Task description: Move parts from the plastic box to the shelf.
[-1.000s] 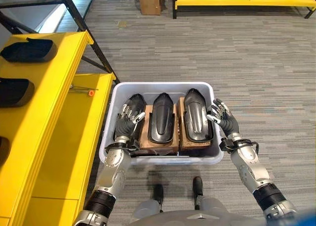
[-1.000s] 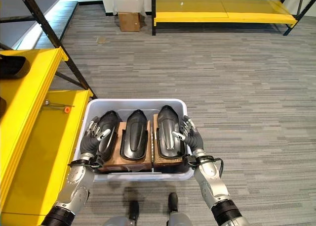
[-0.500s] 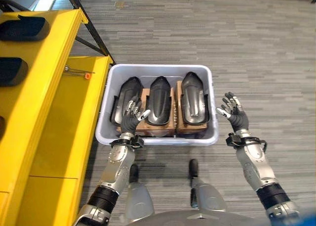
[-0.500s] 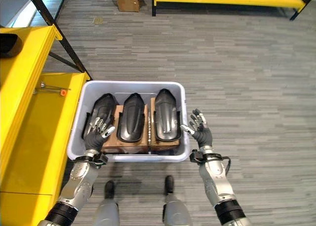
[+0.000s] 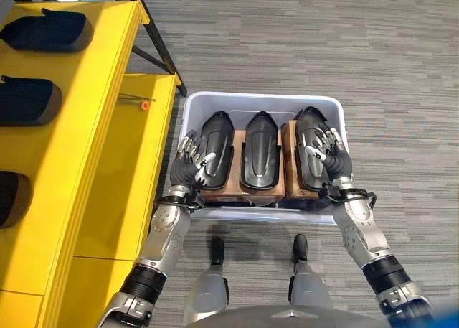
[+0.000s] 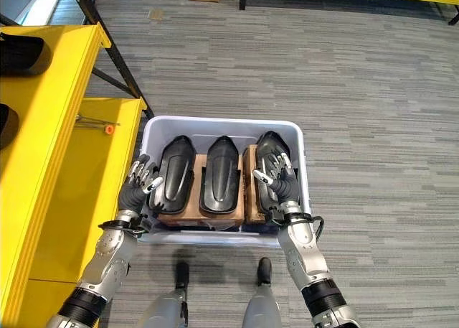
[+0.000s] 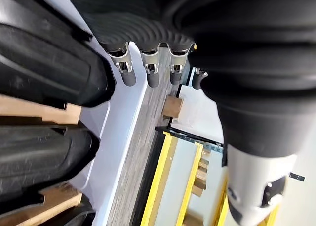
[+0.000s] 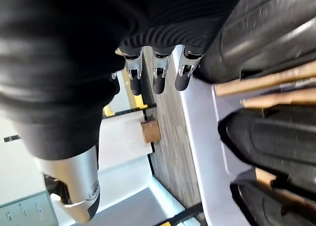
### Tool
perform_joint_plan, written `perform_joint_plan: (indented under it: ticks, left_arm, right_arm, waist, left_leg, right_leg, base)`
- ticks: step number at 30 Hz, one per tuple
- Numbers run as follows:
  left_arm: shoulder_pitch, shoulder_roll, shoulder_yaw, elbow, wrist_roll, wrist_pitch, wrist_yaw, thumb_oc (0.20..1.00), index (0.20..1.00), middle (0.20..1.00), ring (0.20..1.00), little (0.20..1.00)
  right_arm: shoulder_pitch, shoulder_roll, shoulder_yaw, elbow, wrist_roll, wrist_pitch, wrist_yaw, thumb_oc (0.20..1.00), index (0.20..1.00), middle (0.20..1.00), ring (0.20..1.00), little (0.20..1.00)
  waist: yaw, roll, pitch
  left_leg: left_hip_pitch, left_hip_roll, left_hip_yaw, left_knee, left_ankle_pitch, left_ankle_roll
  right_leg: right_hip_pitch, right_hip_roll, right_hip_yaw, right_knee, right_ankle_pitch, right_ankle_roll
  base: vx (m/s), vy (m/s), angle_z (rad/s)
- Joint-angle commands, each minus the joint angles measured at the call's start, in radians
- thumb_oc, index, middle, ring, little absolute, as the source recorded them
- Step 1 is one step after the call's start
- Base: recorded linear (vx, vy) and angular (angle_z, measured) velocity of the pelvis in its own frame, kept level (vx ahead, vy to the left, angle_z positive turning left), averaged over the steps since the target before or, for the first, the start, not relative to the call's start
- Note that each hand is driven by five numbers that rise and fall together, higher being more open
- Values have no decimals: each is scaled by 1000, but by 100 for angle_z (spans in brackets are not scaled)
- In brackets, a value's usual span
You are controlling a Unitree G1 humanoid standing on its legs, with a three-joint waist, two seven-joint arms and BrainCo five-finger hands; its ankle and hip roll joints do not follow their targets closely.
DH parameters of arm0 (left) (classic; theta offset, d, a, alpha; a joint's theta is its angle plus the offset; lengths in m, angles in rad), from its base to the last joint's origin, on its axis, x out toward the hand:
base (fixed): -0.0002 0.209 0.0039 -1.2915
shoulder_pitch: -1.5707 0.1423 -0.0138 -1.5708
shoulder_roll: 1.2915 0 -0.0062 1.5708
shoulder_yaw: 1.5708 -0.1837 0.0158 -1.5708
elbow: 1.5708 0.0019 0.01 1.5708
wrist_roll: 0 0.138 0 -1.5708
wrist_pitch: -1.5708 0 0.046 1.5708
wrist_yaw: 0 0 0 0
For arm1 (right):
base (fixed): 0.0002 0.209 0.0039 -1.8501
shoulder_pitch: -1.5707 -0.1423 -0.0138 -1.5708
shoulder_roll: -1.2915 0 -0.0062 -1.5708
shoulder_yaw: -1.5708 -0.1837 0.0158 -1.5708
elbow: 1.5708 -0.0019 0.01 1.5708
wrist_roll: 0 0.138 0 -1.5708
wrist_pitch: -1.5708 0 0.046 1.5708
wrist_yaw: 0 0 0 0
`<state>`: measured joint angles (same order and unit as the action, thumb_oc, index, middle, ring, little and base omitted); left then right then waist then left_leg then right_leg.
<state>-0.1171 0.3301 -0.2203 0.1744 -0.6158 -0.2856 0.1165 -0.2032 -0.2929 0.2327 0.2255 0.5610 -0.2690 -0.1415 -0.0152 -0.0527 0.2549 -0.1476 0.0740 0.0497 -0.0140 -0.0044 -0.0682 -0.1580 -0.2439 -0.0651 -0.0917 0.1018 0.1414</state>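
Observation:
A pale plastic box (image 5: 258, 96) stands on the floor in front of me. Three black moulded parts lie side by side in it on brown blocks: left (image 5: 219, 143), middle (image 5: 259, 152), right (image 5: 308, 129). My left hand (image 5: 191, 167) is open with spread fingers hovering by the outer side of the left part (image 7: 44, 63). Above the right part (image 8: 276, 33) hovers my open right hand (image 5: 327, 156). The wrist views show straight fingers (image 7: 150, 70) (image 8: 158, 72) beside the parts, curled round nothing.
To my left runs a yellow shelf (image 5: 86, 105) with three more black parts (image 5: 46, 32) (image 5: 29, 102) (image 5: 11, 199) on its top level. Its lower level (image 5: 122, 184) holds a thin orange-tipped tool (image 5: 140, 104). Grey carpet surrounds the box.
The camera view has shifted. My right hand came from outside the box's right wall to above the right part. My left hand moved from over the left part to above the box's left edge.

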Motion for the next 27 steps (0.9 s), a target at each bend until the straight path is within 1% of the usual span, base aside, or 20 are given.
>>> perform_joint_plan:
  ticks: [1, 2, 5, 6, 11, 19, 22, 25, 27]
  left_arm:
    - [-76, -8, 4, -48, -1, -76, 23, 1000, 1000, 1000, 1000, 1000]
    - [-77, -8, 4, -47, -1, -76, 23, 1000, 1000, 1000, 1000, 1000]
    - [-125, -17, -10, -41, -1, -89, 42, 1000, 1000, 1000, 1000, 1000]
    - [-127, -17, -10, -40, -1, -89, 42, 1000, 1000, 1000, 1000, 1000]
    - [-183, -28, -24, -44, 0, -109, 70, 1000, 1000, 1000, 1000, 1000]
    - [-186, -41, -29, -41, 9, -116, 86, 1000, 1000, 1000, 1000, 1000]
    - [-194, -46, -40, -36, 13, -118, 90, 1000, 1000, 1000, 1000, 1000]
    - [-203, -51, -48, -31, 16, -120, 95, 1000, 1000, 1000, 1000, 1000]
    - [-198, -51, -60, -30, 23, -119, 92, 1000, 1000, 1000, 1000, 1000]
  right_arm:
    - [-77, -45, -30, -24, -100, -69, -65, 1000, 1000, 1000, 1000, 1000]
    - [-79, -45, -30, -23, -100, -69, -65, 1000, 1000, 1000, 1000, 1000]
    - [-148, -49, -28, 18, -168, -74, -120, 1000, 1000, 1000, 1000, 1000]
    - [-150, -49, -28, 19, -169, -75, -121, 1000, 1000, 1000, 1000, 1000]
    - [-231, -38, -18, 59, -205, -83, -178, 1000, 1000, 1000, 1000, 1000]
    - [-210, -28, -12, 28, -227, -96, -198, 1000, 1000, 1000, 1000, 1000]
    - [-202, -26, -16, 45, -234, -100, -219, 1000, 1000, 1000, 1000, 1000]
    - [-196, -32, -32, 47, -272, -101, -247, 1000, 1000, 1000, 1000, 1000]
    - [-177, -37, -30, 40, -292, -103, -251, 1000, 1000, 1000, 1000, 1000]
  waist:
    - [-4, 12, -4]
    - [-3, 12, -3]
    - [0, 13, 12]
    - [0, 14, 13]
    - [-2, 28, 57]
    - [-12, 37, 101]
    - [-18, 43, 114]
    - [-30, 51, 120]
    - [-35, 48, 125]
  left_leg:
    - [-76, 48, 19, 137, -25, -8]
    - [-76, 48, 20, 137, -25, -8]
    - [-87, 62, 28, 124, -13, -13]
    - [-88, 63, 28, 123, -13, -14]
    - [-115, 68, 28, 120, 3, -20]
    - [-136, 76, 43, 104, 20, -28]
    - [-150, 71, 43, 105, 22, -28]
    - [-165, 62, 46, 107, 22, -27]
    - [-172, 60, 51, 111, 21, -26]
  right_leg:
    - [31, 7, 33, 50, -1, 14]
    - [30, 7, 33, 50, -1, 14]
    - [6, 15, 36, 48, 1, 14]
    - [5, 15, 36, 49, 1, 13]
    - [-36, 24, 40, 57, 6, 9]
    - [-87, 30, 54, 62, 18, 9]
    - [-100, 28, 56, 63, 21, 7]
    - [-117, 21, 59, 64, 25, 10]
    - [-124, 20, 65, 62, 31, 13]
  base:
    - [-38, -22, -16]
    - [-31, -28, -18]
    - [-10, -41, -21]
    - [-22, -34, -11]
    - [-58, -29, 0]
    - [-42, -15, -3]
    - [-41, -5, -5]
    - [-39, 16, -11]
    - [-34, -3, -4]
